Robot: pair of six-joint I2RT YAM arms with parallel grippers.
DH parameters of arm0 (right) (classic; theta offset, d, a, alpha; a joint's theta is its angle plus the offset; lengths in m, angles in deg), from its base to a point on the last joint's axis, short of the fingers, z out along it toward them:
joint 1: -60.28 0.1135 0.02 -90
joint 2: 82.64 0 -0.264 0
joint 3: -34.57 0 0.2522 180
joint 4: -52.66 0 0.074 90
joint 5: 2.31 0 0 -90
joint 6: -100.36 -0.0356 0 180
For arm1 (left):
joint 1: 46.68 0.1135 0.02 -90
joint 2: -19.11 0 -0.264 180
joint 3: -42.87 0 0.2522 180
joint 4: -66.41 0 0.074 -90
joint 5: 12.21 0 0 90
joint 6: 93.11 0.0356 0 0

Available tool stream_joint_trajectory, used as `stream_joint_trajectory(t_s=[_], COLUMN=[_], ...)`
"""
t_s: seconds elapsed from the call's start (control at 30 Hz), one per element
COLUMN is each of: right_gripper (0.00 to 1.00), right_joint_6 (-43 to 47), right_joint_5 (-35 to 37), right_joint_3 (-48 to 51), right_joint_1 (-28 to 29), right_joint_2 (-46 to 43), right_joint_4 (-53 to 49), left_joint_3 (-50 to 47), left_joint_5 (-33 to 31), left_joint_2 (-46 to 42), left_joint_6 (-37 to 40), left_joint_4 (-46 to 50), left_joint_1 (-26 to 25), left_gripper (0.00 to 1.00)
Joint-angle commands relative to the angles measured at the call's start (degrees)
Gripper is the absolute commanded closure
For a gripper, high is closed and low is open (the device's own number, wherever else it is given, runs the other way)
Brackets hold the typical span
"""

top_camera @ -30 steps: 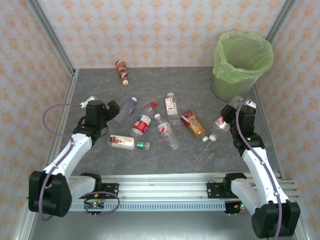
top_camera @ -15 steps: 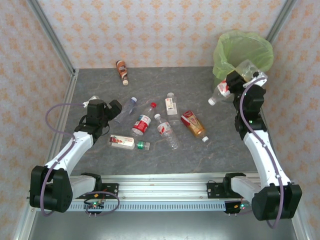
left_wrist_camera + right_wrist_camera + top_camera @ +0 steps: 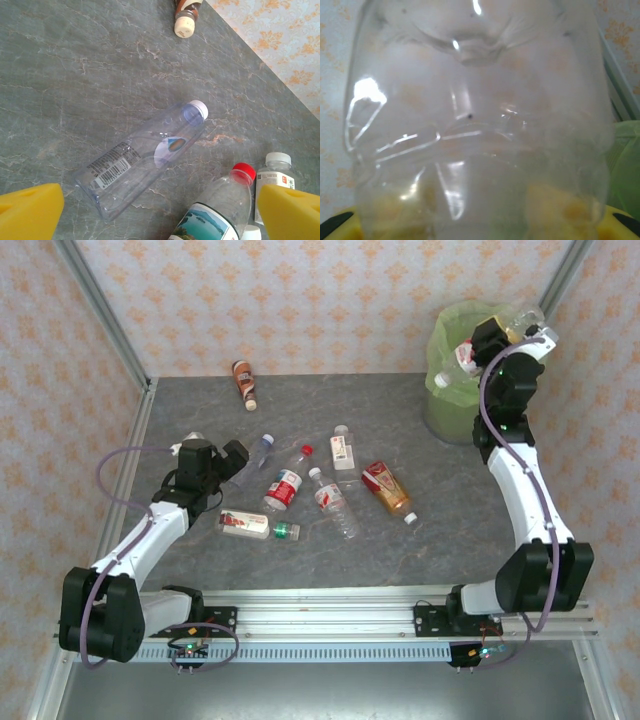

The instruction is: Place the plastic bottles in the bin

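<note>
My right gripper is shut on a clear plastic bottle with a red label and white cap, held high over the rim of the bin, a tall round bin with a light-green bag. That bottle's clear body presses close against the right wrist camera. My left gripper is open, its yellow fingers apart, just above a clear bottle with a pale cap lying on the table. Several more bottles lie mid-table: a red-capped one, a clear one and a brown-orange one.
A green-capped bottle lies near the left arm, a white-labelled one farther back, and a brown one by the back wall. Patterned walls and metal posts close in the grey table.
The right arm has lifted the red-labelled bottle from above the table beside the bin up over the bin's rim. The left gripper has barely shifted.
</note>
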Motion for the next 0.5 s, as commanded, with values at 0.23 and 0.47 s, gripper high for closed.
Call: stream_joint_trajectory(t_s=[0.23,0.47], right_gripper=[0.52,0.52], right_joint_6=[2.03,13.84], right_joint_5=[13.04,12.96], right_joint_3=[-10.27,-9.59], right_joint_1=[-3.38,-3.43], right_joint_2=[9.51,16.11], right_joint_4=[11.32,19.38], left_joint_3=[1.00,0.57], left_joint_5=[0.36,-0.28], left_joint_2=[0.28,-1.15], left_joint_6=[-0.76,-0.55], left_joint_4=[-0.52,0.84], left_joint_1=[-0.36,-0.42], left_gripper=[0.00,0.00])
